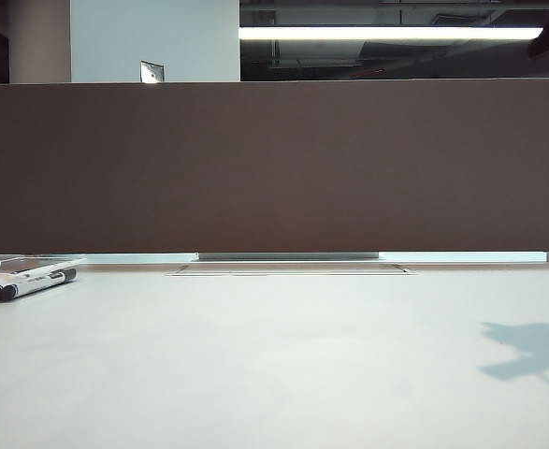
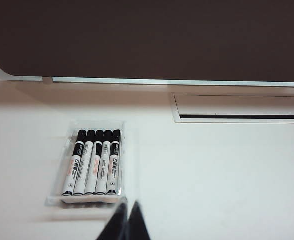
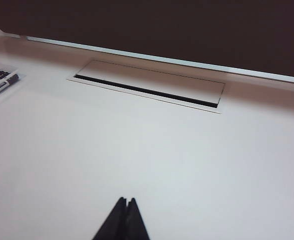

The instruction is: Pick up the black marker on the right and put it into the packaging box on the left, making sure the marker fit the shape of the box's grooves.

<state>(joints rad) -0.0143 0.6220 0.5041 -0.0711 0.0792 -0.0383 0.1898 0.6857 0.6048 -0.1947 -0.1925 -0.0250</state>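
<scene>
Ext. view: pale worktop (image 1: 274, 374), brown partition panel (image 1: 274, 168) along its far edge. Packaging box (image 1: 12, 264) at far left edge of frame, clear rim only partly seen. Markers lie in it side by side; nearest one, a black marker (image 1: 38, 282), white barrel w/ black cap and end. Recessed cable slot (image 1: 291, 270) at mid far edge. Arm shadow (image 1: 531, 351) on worktop at right. Right claw seen at top right corner, left claw not seen here.

Left wrist view: left claw (image 2: 125, 220) at frame edge, fingers pressed together, holding nothing, above bare worktop just beside the box's near end. Box holds five markers in a row, parallel, caps pointing toward the partition, each seated in its own groove as far as can be told. Cable slot off to the side, well apart from box.

Right wrist view: right claw (image 3: 125, 217) w/ fingers together, nothing held, above bare worktop. Cable slot ahead, near partition. Box w/ markers just visible at frame edge, well apart from this claw.
</scene>
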